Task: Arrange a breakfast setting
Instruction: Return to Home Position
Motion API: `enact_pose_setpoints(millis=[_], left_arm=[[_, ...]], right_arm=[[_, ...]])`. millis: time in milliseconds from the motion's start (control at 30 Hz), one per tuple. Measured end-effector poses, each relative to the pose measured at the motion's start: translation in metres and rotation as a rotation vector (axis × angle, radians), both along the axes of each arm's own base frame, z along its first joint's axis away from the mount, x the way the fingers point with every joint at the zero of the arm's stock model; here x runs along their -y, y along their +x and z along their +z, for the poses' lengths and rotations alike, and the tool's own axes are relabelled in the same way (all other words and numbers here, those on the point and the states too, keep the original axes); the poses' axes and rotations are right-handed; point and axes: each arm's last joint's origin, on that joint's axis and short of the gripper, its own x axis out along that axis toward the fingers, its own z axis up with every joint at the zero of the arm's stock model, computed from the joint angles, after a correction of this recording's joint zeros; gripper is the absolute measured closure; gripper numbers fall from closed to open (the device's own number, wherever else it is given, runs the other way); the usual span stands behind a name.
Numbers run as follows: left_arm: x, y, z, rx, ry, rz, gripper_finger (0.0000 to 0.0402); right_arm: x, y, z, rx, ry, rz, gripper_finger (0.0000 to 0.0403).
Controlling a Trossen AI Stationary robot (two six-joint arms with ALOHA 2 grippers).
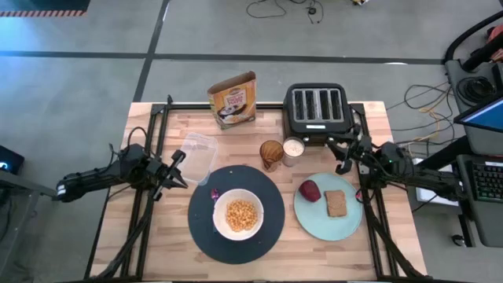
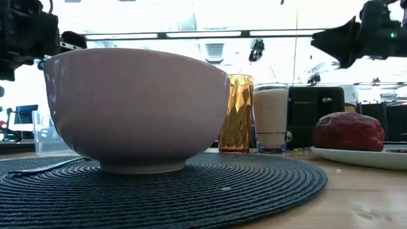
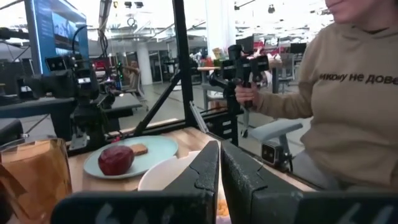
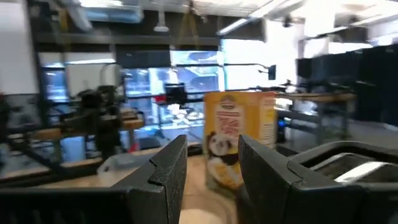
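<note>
Left gripper [image 1: 178, 168], fingers [image 3: 202, 177] pressed together, hangs left of the black plate [image 1: 203, 228] holding the white bowl [image 1: 238, 214]; right gripper [image 1: 343, 155], fingers [image 4: 166, 168] spread, near the toaster [image 1: 314, 110], red fruit [image 1: 310, 190] and toast [image 1: 335, 203] beside it on the green plate [image 1: 318, 222]

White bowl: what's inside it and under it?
Inside the white bowl lie yellow cereal pieces, seen from above. It stands on the black round mat; the mat's centre under it is covered.
</note>
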Motion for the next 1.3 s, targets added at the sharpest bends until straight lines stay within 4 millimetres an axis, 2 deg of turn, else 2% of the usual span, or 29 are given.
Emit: enact_pose_setpoints(millis=[100,400,600,700,833,1067,1200,1300], left_arm=[[0.0,0.0,0.0,0.002,0.006,0.001,0.0402],[0.0,0.0,0.0,0.024,0.047,-0.013,0.0402],[0.001,0.0,0.0,0.041,0.078,-0.012,0.0402],[0.001,0.0,-0.004,-0.029,0.012,-0.043,0.0402],[0.003,-0.001,-0.007,-0.08,-0.016,-0.104,0.0402],[-0.001,0.002,-0.007,-0.082,-0.036,0.032,0.0402],[-0.003,0.005,-0.009,-0.118,-0.069,0.089,0.0402],[-0.004,0.006,-0.01,-0.138,-0.073,0.11,0.0402]], right_arm=[[-0.002,0.002,-0.014,0.004,-0.008,0.079,0.0273],[-0.006,0.003,-0.015,-0.02,-0.035,0.231,0.0316],[-0.007,0.003,-0.015,-0.018,-0.05,0.238,0.0346],[-0.008,0.001,-0.015,-0.021,-0.084,0.251,0.0354],[-0.007,0.002,-0.023,-0.109,-0.091,0.244,0.0359],[-0.01,0.001,-0.021,-0.133,-0.114,0.331,0.036],[-0.01,-0.002,-0.01,-0.094,-0.185,0.285,0.036],[-0.01,-0.002,-0.008,-0.063,-0.222,0.259,0.036]])
